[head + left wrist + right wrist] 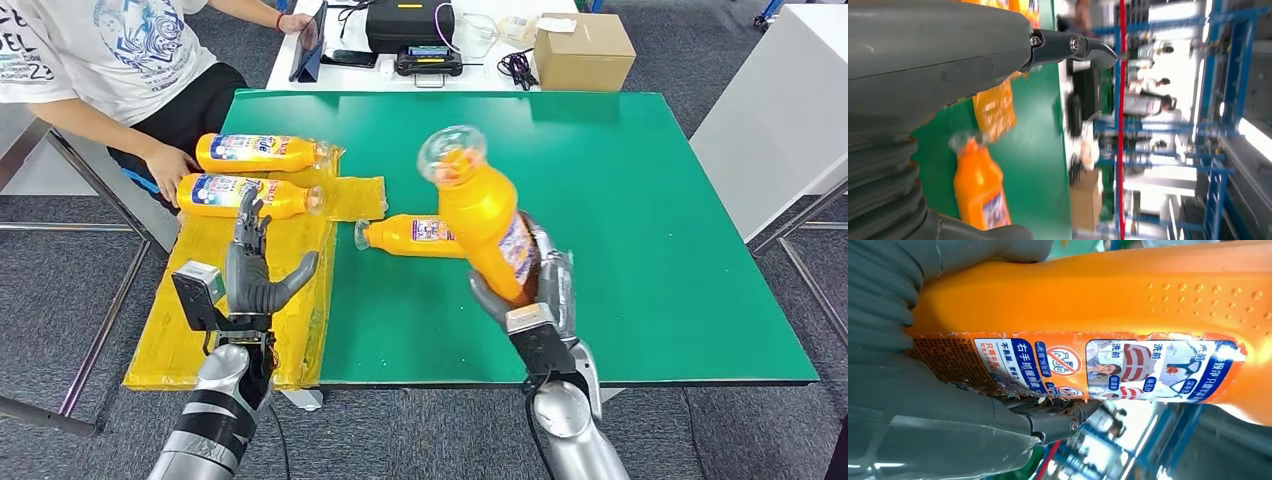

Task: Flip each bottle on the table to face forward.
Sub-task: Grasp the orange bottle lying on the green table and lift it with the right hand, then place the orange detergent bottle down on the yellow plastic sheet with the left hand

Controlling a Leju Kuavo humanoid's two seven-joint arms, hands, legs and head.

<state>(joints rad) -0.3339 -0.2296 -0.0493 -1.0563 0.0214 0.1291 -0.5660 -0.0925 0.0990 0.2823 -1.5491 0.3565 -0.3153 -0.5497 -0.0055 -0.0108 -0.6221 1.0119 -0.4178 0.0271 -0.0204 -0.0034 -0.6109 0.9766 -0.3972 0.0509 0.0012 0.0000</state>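
Bottle (487, 222) up off the green table (620, 200), gripped low on its body by our right hand (535, 290), long axis tilted, clear cap toward the far left. Beneath it a second bottle (415, 236) lies flat, cap pointing left. Two bottles (255, 172) rest on yellow sheeting (240, 300), caps right. Our left hand (255, 268) hovers there, fingers apart, holding nothing.

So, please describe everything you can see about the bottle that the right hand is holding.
The held bottle is orange, plastic-looking, with a clear cap and a blue, white and red printed label with torn edges; small raised dots mark its side. The right hand grips its lower body. It is lifted above the green table, tilted, cap uppermost and leaning away from the robot. Nothing else touches it.
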